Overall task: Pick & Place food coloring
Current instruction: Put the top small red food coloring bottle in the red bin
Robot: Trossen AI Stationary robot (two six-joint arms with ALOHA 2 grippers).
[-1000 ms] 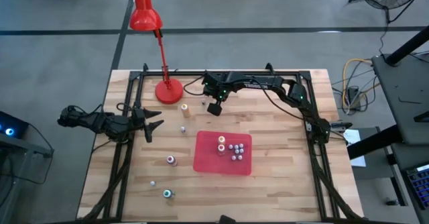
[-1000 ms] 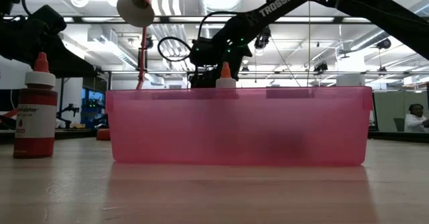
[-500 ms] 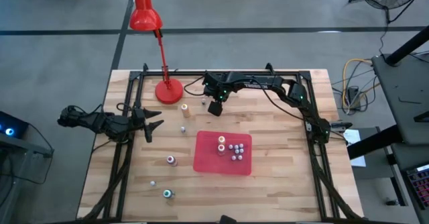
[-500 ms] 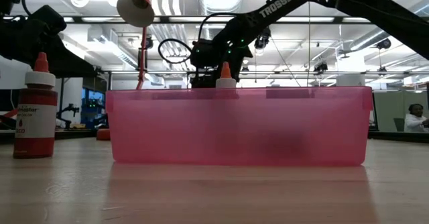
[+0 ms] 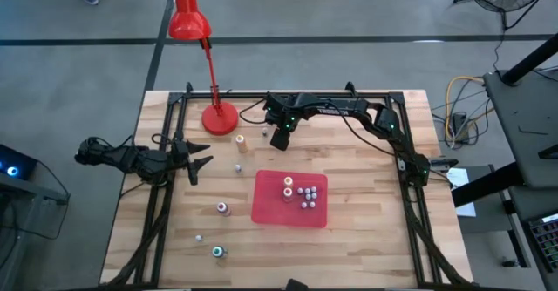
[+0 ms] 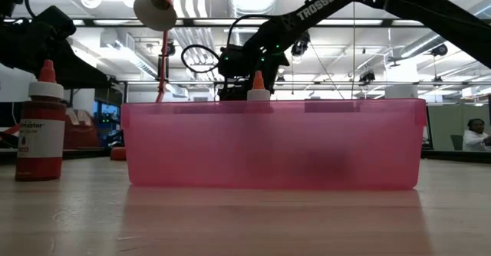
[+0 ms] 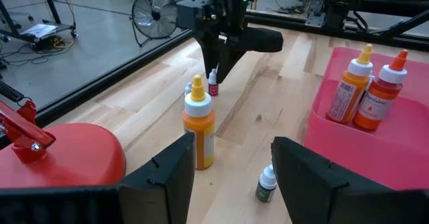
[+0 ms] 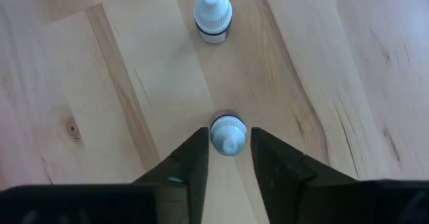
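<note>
My right gripper [image 5: 278, 139] points down at the far middle of the table, closing on a tiny white-capped food coloring bottle [image 8: 228, 135] that stands on the wood. A second tiny bottle [image 8: 213, 15] stands just beyond it. A red tray [image 5: 266, 206] at the table's centre holds several bottles [image 5: 303, 195]. Loose bottles stand left of the tray: an orange one [image 7: 200, 127], a small one [image 5: 237, 167], a pink-topped one [image 5: 222, 208], a green-topped one [image 5: 218, 252]. My left gripper [image 5: 202, 162] waits open at the left edge. My right gripper is about to pinch the tiny bottle by the sides of its white cap [image 8: 213, 138] between its two fingers. The fingers [image 8: 194, 158] come from above, pointing steeply down. The bottle stands upright with its base on the table [image 7: 213, 90].
A red desk lamp stands with its base [image 5: 219, 117] at the far left, close to the orange bottle. A black frame [image 5: 174, 108] runs along the table's edges. Bare wood lies right of the tray and along the near edge.
My right gripper has stayed over the tiny bottle, and its fingers are drawing together on it. The bottle still stands where it was.
</note>
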